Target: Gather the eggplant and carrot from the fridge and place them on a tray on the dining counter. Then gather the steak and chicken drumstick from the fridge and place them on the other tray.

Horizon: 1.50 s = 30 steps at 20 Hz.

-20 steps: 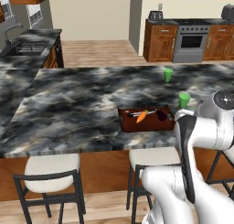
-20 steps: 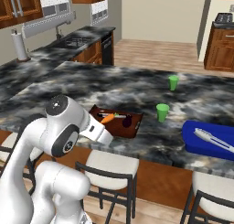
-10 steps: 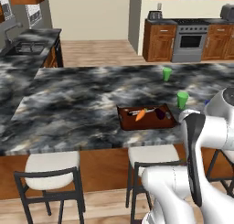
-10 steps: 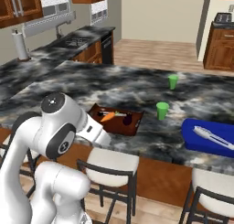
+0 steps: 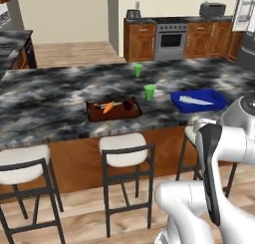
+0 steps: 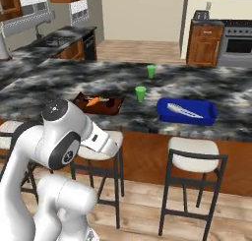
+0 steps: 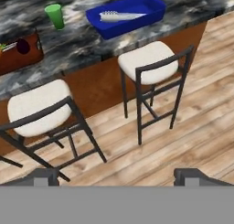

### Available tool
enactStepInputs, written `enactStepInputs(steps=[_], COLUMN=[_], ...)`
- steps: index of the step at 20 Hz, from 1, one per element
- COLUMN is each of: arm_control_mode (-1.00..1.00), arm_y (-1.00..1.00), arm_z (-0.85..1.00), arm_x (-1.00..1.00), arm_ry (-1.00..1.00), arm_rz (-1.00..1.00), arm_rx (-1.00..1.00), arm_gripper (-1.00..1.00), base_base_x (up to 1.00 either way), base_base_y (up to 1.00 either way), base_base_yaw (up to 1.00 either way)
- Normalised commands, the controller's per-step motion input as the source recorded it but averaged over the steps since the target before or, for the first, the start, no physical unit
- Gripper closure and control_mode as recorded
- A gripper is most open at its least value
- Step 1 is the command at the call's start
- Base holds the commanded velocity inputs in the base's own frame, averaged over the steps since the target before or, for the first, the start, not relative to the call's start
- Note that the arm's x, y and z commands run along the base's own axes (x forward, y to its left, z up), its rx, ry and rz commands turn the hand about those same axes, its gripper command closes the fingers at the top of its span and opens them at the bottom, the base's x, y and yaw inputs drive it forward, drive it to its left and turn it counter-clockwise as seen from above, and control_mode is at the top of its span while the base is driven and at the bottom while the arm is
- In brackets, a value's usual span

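Dining counter: long marbled surface, stools along its near side. Other tray: blue, right of centre near the front edge. Tray: brown wood, left of the blue one, holding the carrot and, on its right, the eggplant. Two green cups stand between and behind the trays. My gripper: open, empty, above the wood floor before the stools.

The base has backed off and swung right (whole view shifted), bringing the other tray fully in.
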Motion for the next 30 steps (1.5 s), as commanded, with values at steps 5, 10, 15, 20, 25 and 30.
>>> enactStepInputs(steps=[5,10,15,20,25,30], arm_control_mode=[1.0,1.0,1.0,1.0,1.0,1.0], arm_y=[0.0,0.0,0.0,0.0,0.0,0.0], arm_z=[0.0,0.0,0.0,0.0,0.0,0.0], arm_x=[0.0,0.0,0.0,0.0,0.0,0.0], arm_ry=[0.0,0.0,0.0,0.0,0.0,0.0], arm_rz=[0.0,0.0,0.0,0.0,0.0,0.0], arm_rx=[0.0,0.0,0.0,0.0,0.0,0.0], arm_gripper=[-1.0,-1.0,-1.0,-1.0,-1.0,-1.0], base_base_x=[-0.23,0.01,0.08,0.25,0.36,0.57], base_base_y=[-0.86,-0.91,-0.93,-0.92,-0.9,-0.86], base_base_yaw=[-0.23,-0.11,-0.09,-0.05,-0.03,0.0])
